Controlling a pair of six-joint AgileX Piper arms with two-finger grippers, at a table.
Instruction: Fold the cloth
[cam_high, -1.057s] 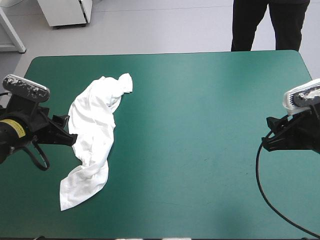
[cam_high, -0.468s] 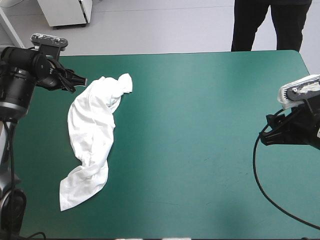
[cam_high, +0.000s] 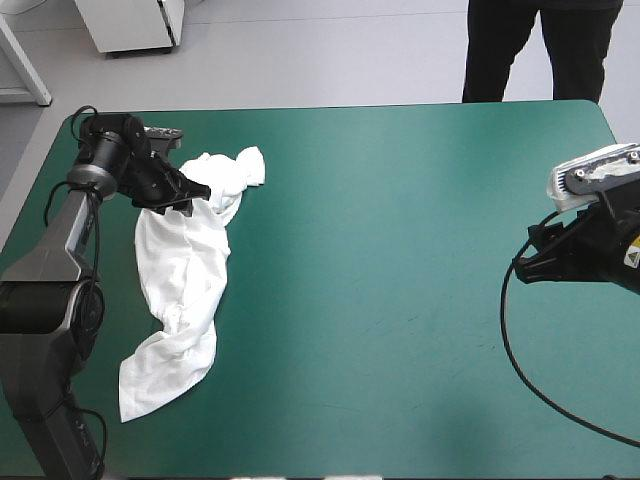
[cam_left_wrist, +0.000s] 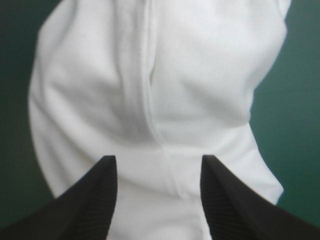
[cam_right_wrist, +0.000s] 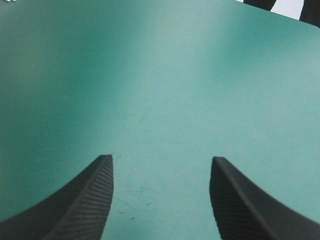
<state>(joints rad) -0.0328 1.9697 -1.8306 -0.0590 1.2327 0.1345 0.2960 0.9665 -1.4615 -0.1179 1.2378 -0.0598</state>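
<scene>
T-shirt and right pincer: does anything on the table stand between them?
Nothing visible does. Only bare teal-green cover lies between the right pincer and the T-shirt. The left pincer, open, is at the T-shirt's far end.

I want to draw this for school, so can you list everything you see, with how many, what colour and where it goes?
T-shirt: 1, white, crumpled in a long heap on the left part of the table, running from the far side toward the near side.
Table: 1, teal-green cover, fills most of the high view.
Left gripper: 1, black fingers, open, over the far end of the T-shirt with white cloth showing between the fingers.
Right gripper: 1, black fingers, open, over bare teal-green cover near the table's right edge, far from the T-shirt.
</scene>
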